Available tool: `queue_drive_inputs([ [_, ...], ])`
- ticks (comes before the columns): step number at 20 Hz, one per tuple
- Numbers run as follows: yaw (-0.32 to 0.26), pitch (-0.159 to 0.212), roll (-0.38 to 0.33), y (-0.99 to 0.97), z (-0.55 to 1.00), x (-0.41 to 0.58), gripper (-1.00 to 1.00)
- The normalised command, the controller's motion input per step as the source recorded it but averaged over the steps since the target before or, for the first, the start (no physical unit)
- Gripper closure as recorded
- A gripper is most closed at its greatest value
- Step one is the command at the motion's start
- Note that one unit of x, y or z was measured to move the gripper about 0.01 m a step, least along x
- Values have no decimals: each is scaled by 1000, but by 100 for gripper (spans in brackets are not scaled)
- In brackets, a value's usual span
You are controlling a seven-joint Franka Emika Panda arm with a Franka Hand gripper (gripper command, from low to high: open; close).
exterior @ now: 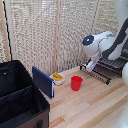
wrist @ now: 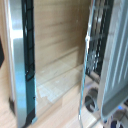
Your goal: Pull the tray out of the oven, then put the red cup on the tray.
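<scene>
While the pincer point(exterior: 91, 64) sits at the oven door, whether it grips cannot be told.

Pale wooden table point(exterior: 85, 105), matt; red cup point(exterior: 76, 83) smooth plastic; oven door clear glass with a dark frame; oven point(wrist: 20, 60) trim shiny metal.

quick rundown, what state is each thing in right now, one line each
oven door: lowered open, sticking forward over the table, nothing on it
oven: mostly out of frame at the exterior view's right edge, front open
red cup: upright on the table, not on the tray
gripper: at the oven door, open or shut cannot be told
black case: open
blue board: standing upright
white bowl: upright, yellow contents inside
</scene>
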Motion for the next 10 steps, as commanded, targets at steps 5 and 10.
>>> queue_drive_inputs([
  [5, -258, -24, 201, 206, 468, 0, -100],
  [10, -240, -1, 230, 223, 395, 0, -100],
])
